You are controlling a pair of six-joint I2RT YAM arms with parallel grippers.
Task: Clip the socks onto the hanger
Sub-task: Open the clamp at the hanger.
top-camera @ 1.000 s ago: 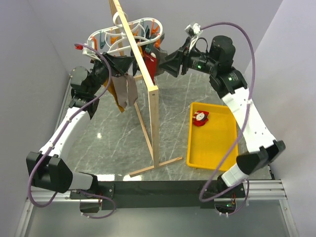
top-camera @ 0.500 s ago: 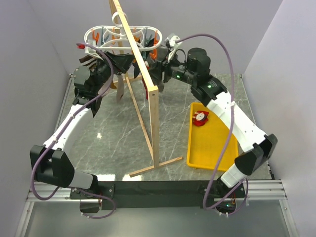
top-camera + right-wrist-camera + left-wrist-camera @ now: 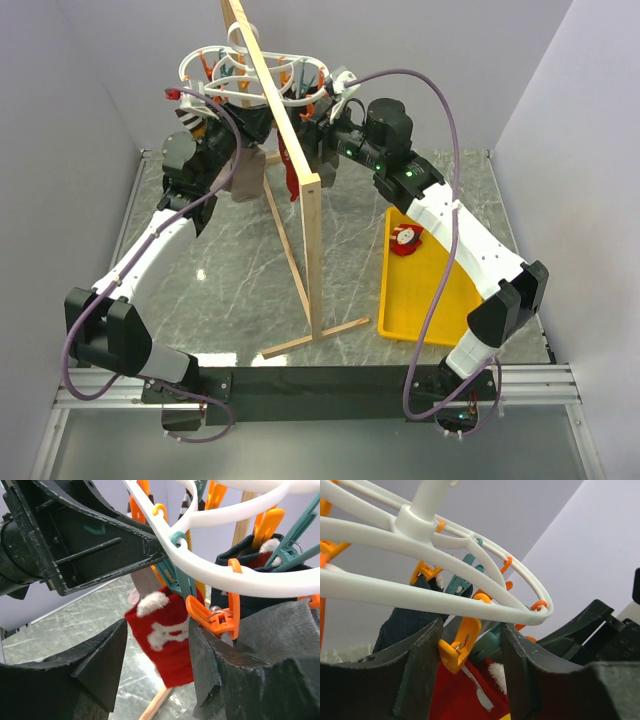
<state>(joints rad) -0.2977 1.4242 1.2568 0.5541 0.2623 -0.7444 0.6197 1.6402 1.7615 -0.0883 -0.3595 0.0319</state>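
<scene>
The white hanger (image 3: pixel 250 75), ringed with orange and teal clips, hangs high at the back. One of the red socks (image 3: pixel 289 172) hangs under it by a teal clip (image 3: pixel 181 582); its white bone marking shows on the sock (image 3: pixel 167 640) in the right wrist view. My right gripper (image 3: pixel 157 665) is open around that sock without pinching it, and an orange clip (image 3: pixel 220 616) rests against its right finger. My left gripper (image 3: pixel 470 672) comes in from the other side, jaws apart, with an orange clip (image 3: pixel 460 645) and a teal clip (image 3: pixel 490 642) between them above the sock (image 3: pixel 462 692). The other red sock (image 3: pixel 405 238) lies in the tray.
A tall wooden rack (image 3: pixel 312 230) stands between the two arms, its slanted bar crossing in front of the hanger. A yellow tray (image 3: pixel 440 300) sits at the right. Grey and dark socks (image 3: pixel 245 175) hang from the hanger's left side. Both grippers (image 3: pixel 240 125) (image 3: pixel 318 140) crowd under the hanger.
The right arm has moved a little left at the hanger, by the red sock, which still hangs below the clips. The left gripper has shifted a little sideways under the hanger and its jaws have narrowed.
</scene>
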